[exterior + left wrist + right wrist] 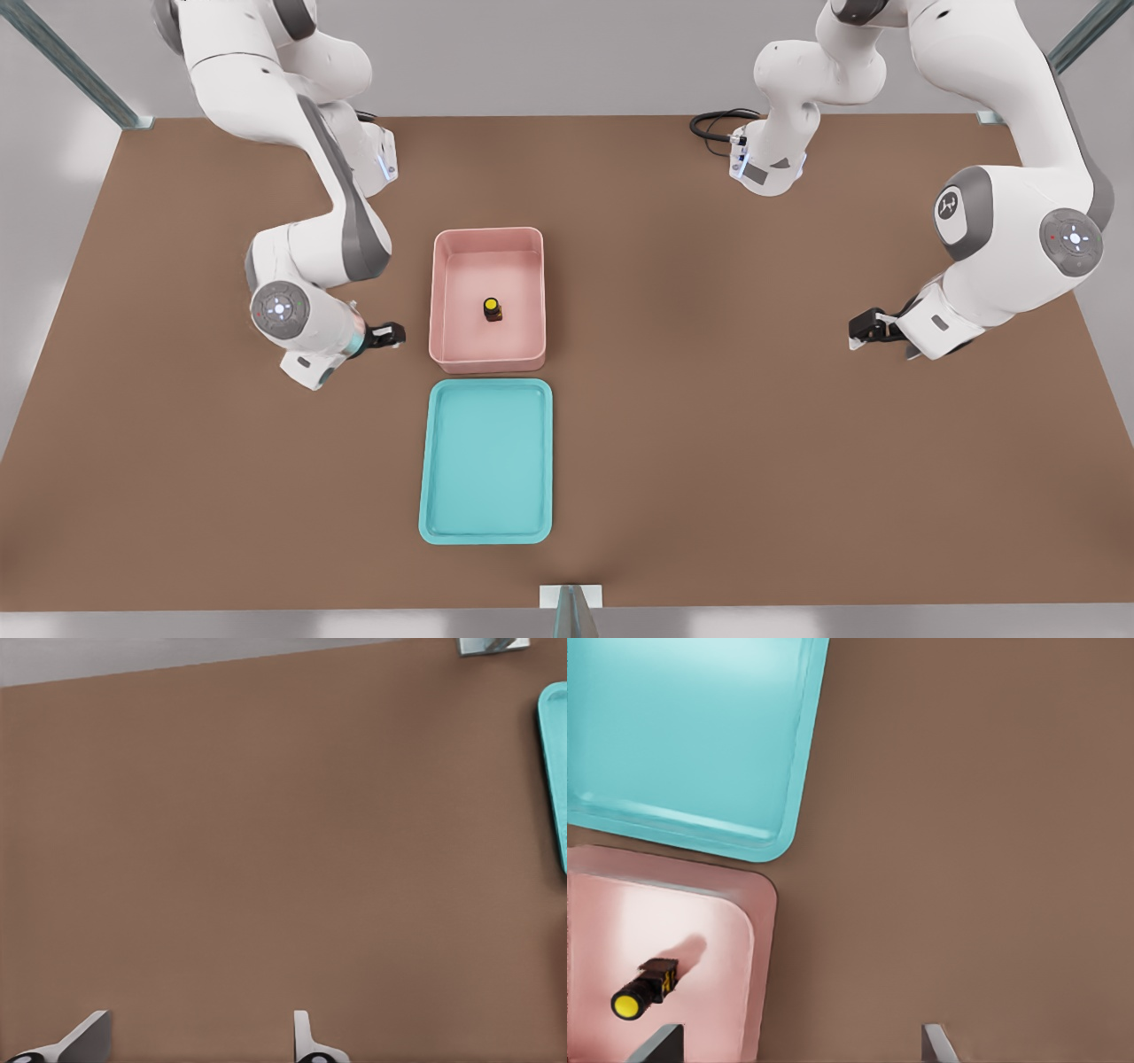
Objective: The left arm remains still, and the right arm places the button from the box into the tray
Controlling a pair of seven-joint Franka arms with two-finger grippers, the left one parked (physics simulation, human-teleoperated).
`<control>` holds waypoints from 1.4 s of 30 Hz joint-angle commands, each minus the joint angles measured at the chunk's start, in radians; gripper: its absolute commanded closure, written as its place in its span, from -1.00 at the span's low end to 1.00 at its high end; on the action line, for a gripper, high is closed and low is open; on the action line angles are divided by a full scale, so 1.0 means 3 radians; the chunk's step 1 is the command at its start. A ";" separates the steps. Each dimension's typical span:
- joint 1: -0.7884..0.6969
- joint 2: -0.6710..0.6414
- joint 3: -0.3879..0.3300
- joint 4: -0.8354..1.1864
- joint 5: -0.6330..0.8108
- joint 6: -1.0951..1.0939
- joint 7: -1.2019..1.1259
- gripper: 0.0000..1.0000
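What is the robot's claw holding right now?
Nothing. The gripper hangs open beside the box; the button sits inside it, untouched.

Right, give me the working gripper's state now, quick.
Small black gripper on the right arm: open, holding nothing, beside the pink rectangular plastic box, outside it.

Right arm (319,239) bent at the elbow, wrist low. Gripper (396,334) points toward the front view's right, fingers (656,1047) spread apart, holding nothing.
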 commanded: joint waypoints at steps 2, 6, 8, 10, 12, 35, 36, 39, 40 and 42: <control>0.0205 -0.0044 0.0012 -0.0391 0.0035 0.0781 0.1719 -1.00; 0.0486 -0.0044 0.0017 -0.0754 0.0035 0.1159 0.2143 -1.00; 0.0630 -0.0095 0.0017 -0.0928 0.0035 0.1256 0.2332 -1.00; 0.0752 -0.0162 0.0017 -0.1046 0.0035 0.1261 0.2419 -1.00; 0.0870 -0.0203 0.0022 -0.1102 0.0030 0.1277 0.2562 -1.00; 0.1208 0.0293 0.0125 -0.1337 0.0025 0.2177 0.2885 -1.00; 0.1213 0.0293 0.0125 -0.1337 0.0025 0.2177 0.2890 -1.00; 0.1213 0.0268 0.0125 -0.1409 0.0025 0.2192 0.2885 -1.00; 0.1208 0.0242 0.0125 -0.1445 0.0025 0.2192 0.2885 -1.00; 0.1208 0.0227 0.0125 -0.1526 0.0025 0.2279 0.2880 -1.00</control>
